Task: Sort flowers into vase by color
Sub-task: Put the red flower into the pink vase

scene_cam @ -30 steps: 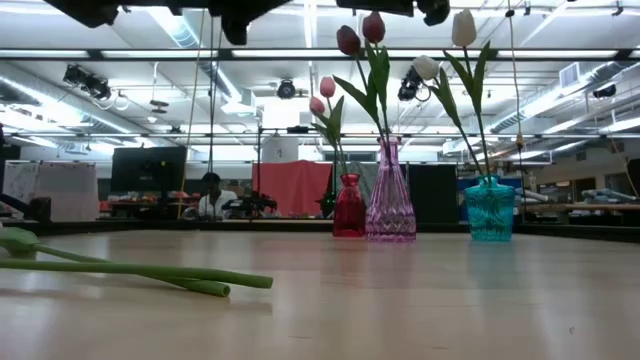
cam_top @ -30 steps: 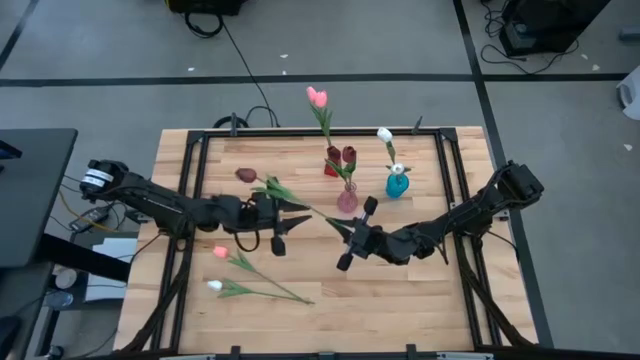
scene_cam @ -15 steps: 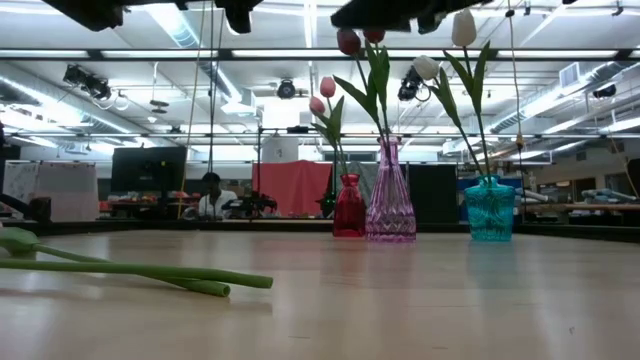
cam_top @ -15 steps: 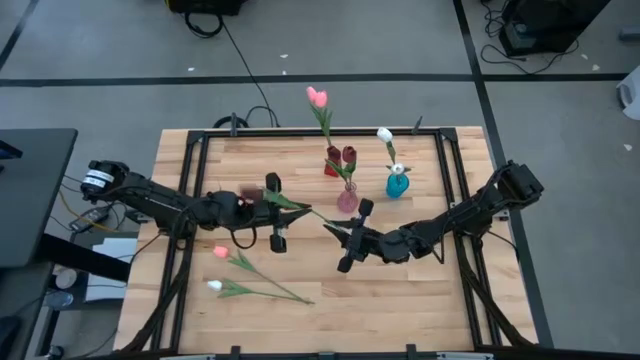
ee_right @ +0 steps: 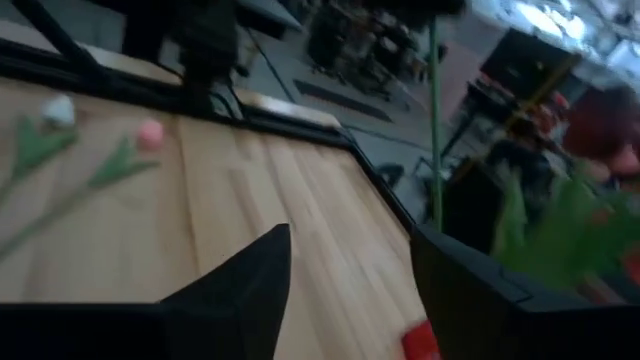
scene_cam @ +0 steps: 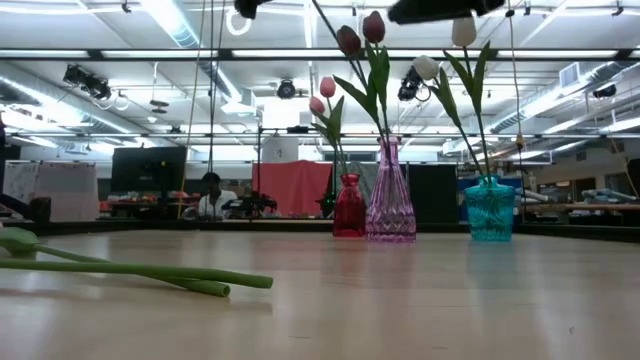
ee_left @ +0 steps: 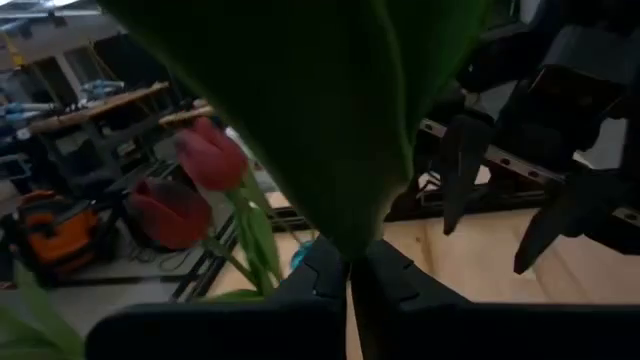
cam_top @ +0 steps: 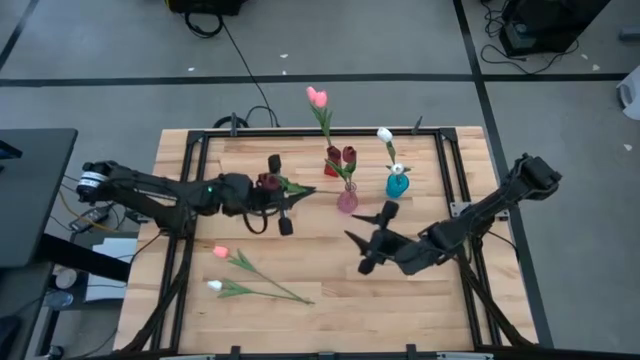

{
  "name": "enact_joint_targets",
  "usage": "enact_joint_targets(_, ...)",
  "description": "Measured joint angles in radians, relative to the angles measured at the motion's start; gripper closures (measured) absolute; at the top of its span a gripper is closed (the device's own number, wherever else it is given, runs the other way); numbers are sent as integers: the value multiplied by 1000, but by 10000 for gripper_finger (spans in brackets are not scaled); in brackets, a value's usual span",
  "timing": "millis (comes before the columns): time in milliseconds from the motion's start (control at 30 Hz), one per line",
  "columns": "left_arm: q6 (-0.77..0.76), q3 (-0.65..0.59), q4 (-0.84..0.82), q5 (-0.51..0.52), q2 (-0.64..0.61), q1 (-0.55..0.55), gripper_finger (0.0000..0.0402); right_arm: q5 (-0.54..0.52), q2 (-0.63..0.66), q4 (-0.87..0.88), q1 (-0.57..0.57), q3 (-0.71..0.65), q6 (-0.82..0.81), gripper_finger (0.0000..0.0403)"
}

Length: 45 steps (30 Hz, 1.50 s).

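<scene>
A dark maroon tulip (cam_top: 268, 181) is clamped in the left hand (cam_top: 283, 192) at counter centre. Pink (cam_top: 220, 251) and white (cam_top: 214, 286) tulips lie flat at seven o'clock. Pink (cam_top: 316, 97), maroon (cam_top: 342, 154) and white (cam_top: 385, 134) tulips stand in three vases (cam_top: 347, 201) toward twelve o'clock.

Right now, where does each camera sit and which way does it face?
High: overhead, straight down on the table; both arms, left hand and right hand.
Low: table height, level toward the vases; the pink vase mid-frame.
Left wrist: on the left arm, past its fingers shut on a maroon tulip.
Right wrist: past open fingers.
Shared: high and right wrist both show the lying pink tulip.
</scene>
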<state>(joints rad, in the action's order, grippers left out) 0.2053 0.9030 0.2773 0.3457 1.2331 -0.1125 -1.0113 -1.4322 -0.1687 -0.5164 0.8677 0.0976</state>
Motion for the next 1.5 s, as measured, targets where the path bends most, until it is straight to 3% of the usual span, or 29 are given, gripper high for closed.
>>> enact_joint_targets(200, -5, 105, -75, -56, 50, 44, 397, -88, 133, 111, -22, -126, -166, 171)
enact_joint_targets(367, 21, 199, -120, -67, 171, 55, 397, -93, 293, 38, -16, -278, -202, 171)
enact_joint_targets(600, 82, 327, -194, 23, 301, 56, 397, -51, 438, -108, -14, -435, -190, 172)
enact_joint_targets(833, 72, 437, -329, 34, 362, 60, 397, -34, 457, -129, -13, -449, -176, 173)
enact_joint_targets(1067, 24, 452, -378, 32, 383, 78, 397, -21, 424, -179, 1, -449, -169, 173)
enact_joint_targets(1500, -46, 496, -379, -135, 551, 197, 396, 58, 403, -265, 56, -449, -123, 173)
